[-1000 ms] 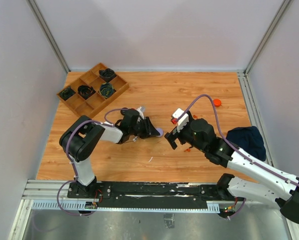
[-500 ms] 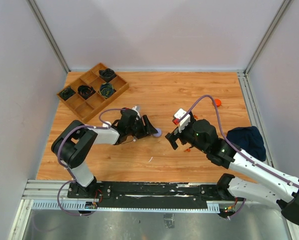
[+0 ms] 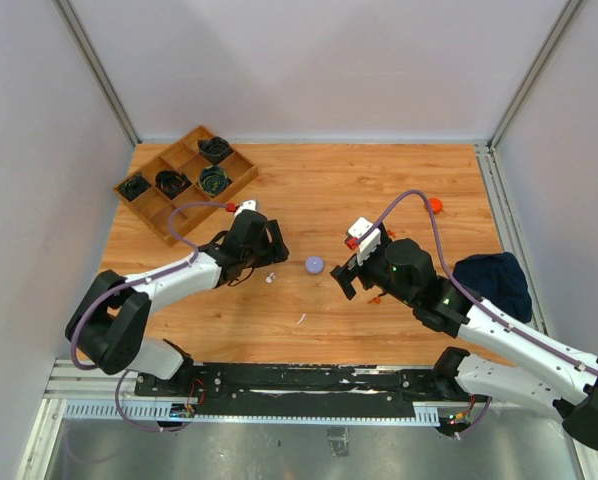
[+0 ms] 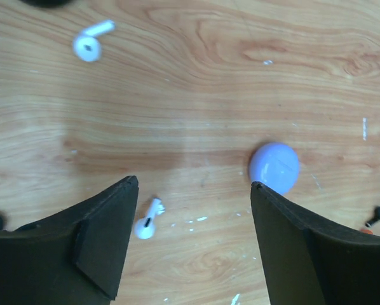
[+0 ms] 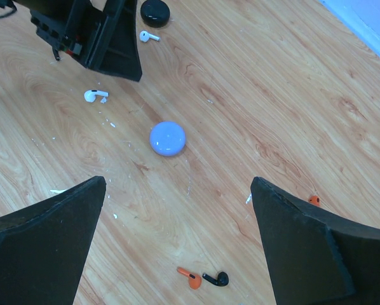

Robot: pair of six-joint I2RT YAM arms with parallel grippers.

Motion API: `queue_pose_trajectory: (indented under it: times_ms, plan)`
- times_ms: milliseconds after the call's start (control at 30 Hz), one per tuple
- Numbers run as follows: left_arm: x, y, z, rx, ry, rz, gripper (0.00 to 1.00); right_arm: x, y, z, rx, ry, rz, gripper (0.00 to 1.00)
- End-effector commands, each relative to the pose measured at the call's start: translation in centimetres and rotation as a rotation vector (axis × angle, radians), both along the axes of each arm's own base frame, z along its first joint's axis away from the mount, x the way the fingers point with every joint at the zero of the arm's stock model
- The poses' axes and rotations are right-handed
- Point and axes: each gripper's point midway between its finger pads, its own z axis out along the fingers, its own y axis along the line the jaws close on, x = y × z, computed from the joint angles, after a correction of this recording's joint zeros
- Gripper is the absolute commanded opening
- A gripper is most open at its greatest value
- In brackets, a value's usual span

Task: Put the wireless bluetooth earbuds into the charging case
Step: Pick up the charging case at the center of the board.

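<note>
The pale purple round plastic charging case (image 3: 315, 264) lies flat on the wooden worktop (image 3: 379, 180), its lid seemingly shut. Just left of the case, not touching it, lies a small white stemmed plastic earbud (image 4: 148, 223). A second white earbud (image 4: 88, 46) lies farther left, beside a black round case (image 5: 155, 11). A red-orange earbud (image 5: 189, 277) and a black earbud (image 5: 217, 278) lie close together on the case's right.

The buds look feather-light, hard and slick, and would probably skid or flip if nudged. Pinching the bulb end across its sides seems the surest hold, since the stem is thin.

The left pincer (image 4: 193, 184) stands open and empty, with the nearer white bud under its gap. The right pincer (image 5: 177, 181) is spread wide right of the case, holding nothing.

A wooden compartment tray (image 3: 144, 210) with black coiled cables (image 3: 215, 150) sits far left of the case, and a dark blue cloth (image 3: 494, 280) far right. Both lie out of the way. The shut lid seems the real obstacle.
</note>
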Motion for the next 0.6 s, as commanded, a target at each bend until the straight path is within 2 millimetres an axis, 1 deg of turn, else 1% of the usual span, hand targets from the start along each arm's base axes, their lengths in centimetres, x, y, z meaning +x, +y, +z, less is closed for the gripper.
queue_pose_trajectory:
  times_ms: [0,33,133,267,300,333,467,567]
  plan:
    - [0.6,4.9,1.3,0.172,-0.044,0.115,0.78,0.3,-0.2,0.1,-0.005,-0.012,-0.010,0.98]
    - [0.7,5.6,1.5,0.181,-0.048,0.132,0.78,0.3,-0.2,0.1,-0.006,-0.011,-0.011,0.99]
    - [1.0,8.4,2.0,0.210,-0.057,0.225,0.86,0.3,-0.3,0.0,-0.006,-0.008,-0.010,0.99]
    - [1.5,11.3,2.8,0.243,-0.072,0.306,0.90,0.2,-0.3,0.0,-0.005,-0.009,-0.007,0.99]
    - [1.6,11.9,2.9,0.243,-0.073,0.324,0.98,0.2,-0.2,0.0,-0.006,-0.008,-0.005,0.98]
    - [1.7,12.4,2.8,0.236,-0.065,0.335,0.99,0.2,-0.2,0.0,-0.007,-0.006,-0.003,0.98]
    - [2.3,14.9,1.9,0.214,0.000,0.416,0.99,0.1,0.0,-0.1,-0.008,-0.003,0.004,0.99]
    - [2.7,16.3,1.9,0.250,-0.016,0.464,0.99,0.1,-0.1,-0.1,-0.007,-0.004,0.002,0.98]
